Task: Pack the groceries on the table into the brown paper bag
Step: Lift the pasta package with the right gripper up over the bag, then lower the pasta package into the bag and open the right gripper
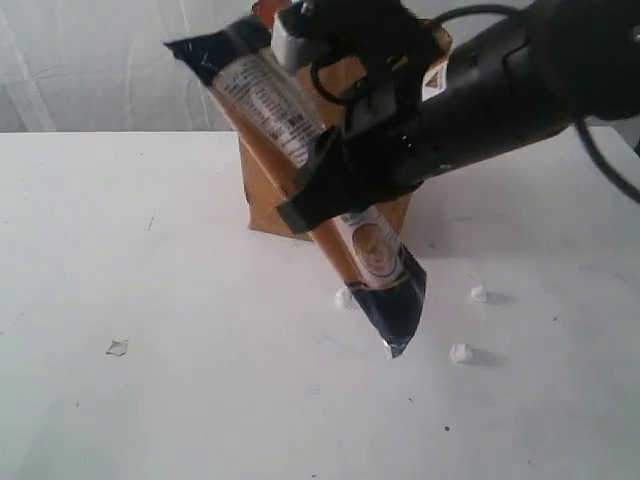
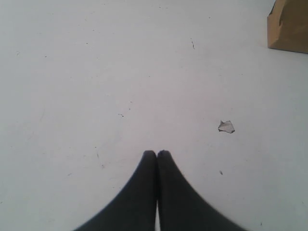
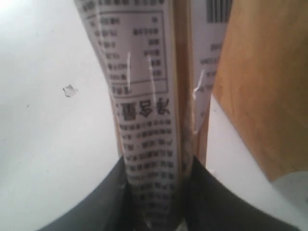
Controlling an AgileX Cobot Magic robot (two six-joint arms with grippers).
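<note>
The long dark-blue-and-white packet (image 1: pixel 272 92) hangs tilted above the table (image 1: pixel 150 300), its upper end at the left and its dark lower end well above the tabletop. My right gripper (image 1: pixel 318 195) is shut on its middle. In the right wrist view the printed packet (image 3: pixel 144 96) runs between the two black fingers of the right gripper (image 3: pixel 156 163). The brown paper bag (image 1: pixel 262 195) stands upright just behind the packet, mostly hidden by the arm; its side (image 3: pixel 255 96) is close beside the packet. My left gripper (image 2: pixel 157 153) is shut and empty over bare table, with the bag's corner (image 2: pixel 288 29) far off. A red item shows in the top of the bag.
Small white crumbs (image 1: pixel 478 294) (image 1: pixel 460 352) lie on the table in front of the bag, one (image 1: pixel 343 298) seen beside the packet's lower end. A pale scrap (image 1: pixel 117 347) lies at the left, also seen as the scrap (image 2: pixel 226 126) near my left gripper.
</note>
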